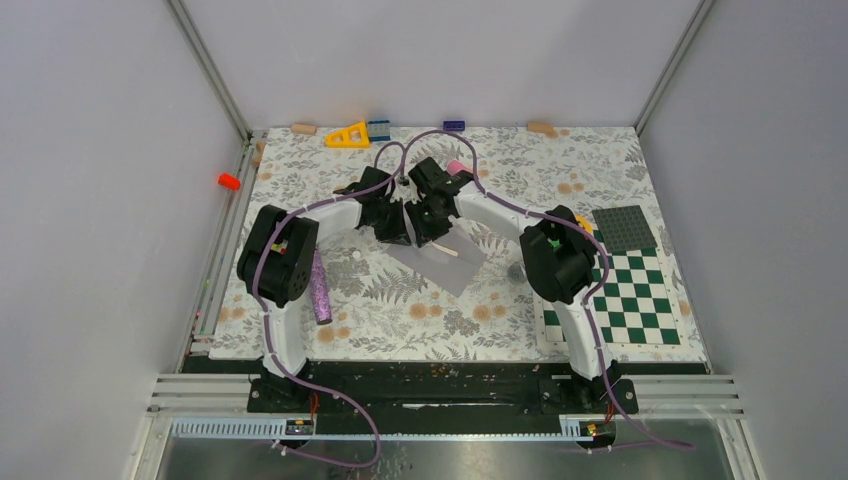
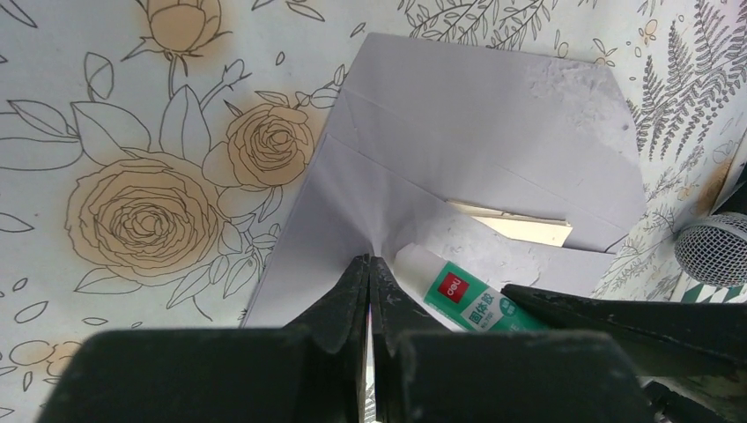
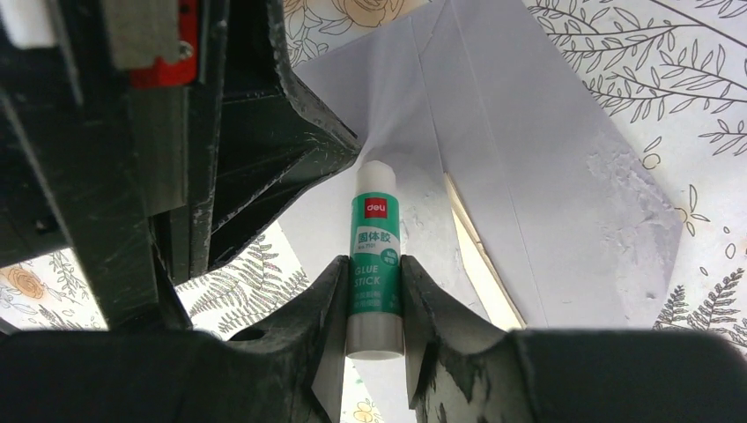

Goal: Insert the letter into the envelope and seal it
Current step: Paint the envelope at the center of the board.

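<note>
Envelope [image 2: 493, 132] in left gripper [image 2: 368, 264], glue stick [image 2: 467, 300] beside

Lavender envelope [image 2: 493, 132], green-white glue stick [image 3: 375, 256]

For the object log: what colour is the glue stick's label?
Green with white lettering, on the glue stick; clearest in the right wrist view.

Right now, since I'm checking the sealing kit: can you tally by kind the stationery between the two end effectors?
Pale grey-lavender paper envelope: 1
Cream paper letter inside it: 1
Green-and-white glue stick: 1
Total: 3
</note>
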Available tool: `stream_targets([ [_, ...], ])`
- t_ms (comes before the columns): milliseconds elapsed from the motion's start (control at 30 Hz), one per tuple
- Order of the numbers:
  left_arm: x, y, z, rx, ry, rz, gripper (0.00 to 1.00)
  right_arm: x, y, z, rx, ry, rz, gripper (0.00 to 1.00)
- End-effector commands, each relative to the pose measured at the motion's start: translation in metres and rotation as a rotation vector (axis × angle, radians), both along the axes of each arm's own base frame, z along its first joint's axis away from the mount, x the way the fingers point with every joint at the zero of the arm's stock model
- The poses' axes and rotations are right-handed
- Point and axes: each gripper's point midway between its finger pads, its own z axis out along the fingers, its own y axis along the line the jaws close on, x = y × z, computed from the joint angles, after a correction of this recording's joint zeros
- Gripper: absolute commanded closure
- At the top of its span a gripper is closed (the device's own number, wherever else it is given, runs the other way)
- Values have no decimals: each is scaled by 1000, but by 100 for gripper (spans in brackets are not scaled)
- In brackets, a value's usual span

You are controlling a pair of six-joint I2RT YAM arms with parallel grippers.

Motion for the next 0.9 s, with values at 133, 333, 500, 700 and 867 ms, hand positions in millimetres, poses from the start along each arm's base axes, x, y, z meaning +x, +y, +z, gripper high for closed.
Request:
stream_targets([
  [133, -1, 14, -20, 113, 10, 45, 100, -7, -11, 8, -52, -11, 44, 100],
  [333, -2, 16, -23, 126, 17, 49, 100, -15, -22, 12, -84, -8, 68, 100],
  [500, -3, 16, -24, 128, 20, 50, 100, -22, -28, 18, -90, -1, 77, 100],
  [700, -4, 15, -23, 122, 19, 49, 100, -25, -31, 32, -81, -16, 84, 100],
  [867, -4, 12, -20, 107, 8, 42, 100, -29, -25, 40, -45, 4, 60, 100],
])
